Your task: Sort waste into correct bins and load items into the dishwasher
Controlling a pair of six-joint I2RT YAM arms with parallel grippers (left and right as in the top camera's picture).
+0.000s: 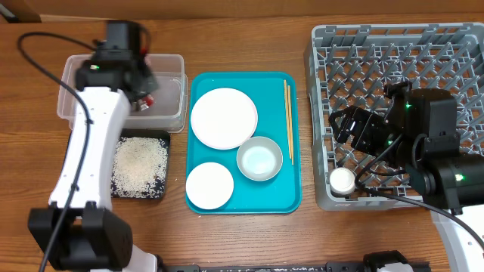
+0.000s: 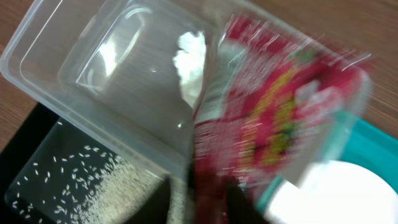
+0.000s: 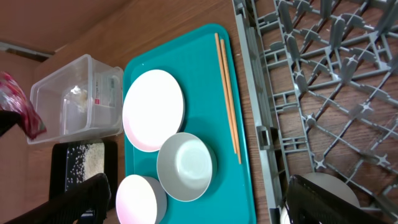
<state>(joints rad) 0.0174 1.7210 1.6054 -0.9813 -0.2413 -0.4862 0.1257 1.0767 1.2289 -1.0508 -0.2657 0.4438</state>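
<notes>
Wrapper (image 2: 280, 118), crinkled and red, hangs pinched in the left claw (image 1: 144, 92) over the clear tub (image 1: 174, 64), where a tissue (image 2: 189, 59) lies. Rice (image 1: 140, 162) covers the black tray (image 1: 123, 190) just nearer. Right claw (image 1: 344, 127) gapes wide over the left side of the rack (image 1: 393, 60), beyond a cup (image 1: 342, 180); plates (image 1: 223, 117), bowl (image 1: 259, 159) and chopsticks (image 1: 288, 121) sit on the teal tray (image 1: 272, 200) between.

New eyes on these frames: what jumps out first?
The crinkled red snack wrapper, held in the left end effector over the clear plastic rectangular tub at far left. Then the large teal plastic tray mid-table with white round dishes and wooden chopsticks, and the square grey plastic dish rack on the right.
</notes>
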